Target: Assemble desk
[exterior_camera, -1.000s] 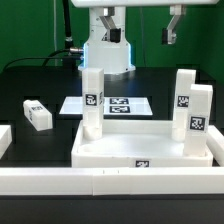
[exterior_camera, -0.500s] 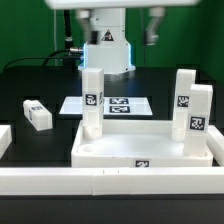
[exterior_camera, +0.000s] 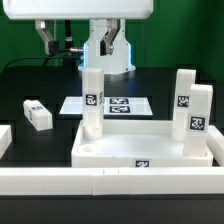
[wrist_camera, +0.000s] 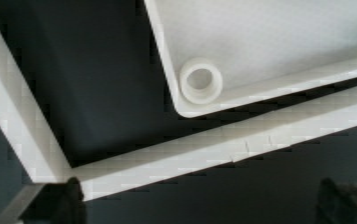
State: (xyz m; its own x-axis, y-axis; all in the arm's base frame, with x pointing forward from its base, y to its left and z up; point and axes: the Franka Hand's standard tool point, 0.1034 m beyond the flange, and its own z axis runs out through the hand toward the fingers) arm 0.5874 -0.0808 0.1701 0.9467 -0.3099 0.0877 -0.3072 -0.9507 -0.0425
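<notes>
The white tray-like tabletop [exterior_camera: 140, 150] lies on the black table with three square white legs standing upright in it: one on the exterior view's left [exterior_camera: 92, 100] and two on the right [exterior_camera: 184, 95] [exterior_camera: 200, 115]. A fourth leg [exterior_camera: 37, 113] lies loose on the table to the left. My gripper [exterior_camera: 80, 38] is high at the top of the view, open and empty, with its fingers far apart. The wrist view shows the gripper [wrist_camera: 196, 207] above a corner of the tabletop [wrist_camera: 264, 40] that has an empty round hole [wrist_camera: 201, 82].
The marker board [exterior_camera: 110, 103] lies flat behind the tabletop. White border rails run along the front [exterior_camera: 110, 180] and meet in a corner in the wrist view [wrist_camera: 59, 170]. The robot base [exterior_camera: 105, 55] stands at the back.
My gripper has moved steadily toward the exterior view's left, staying high and open. The tabletop and all the legs have not moved.
</notes>
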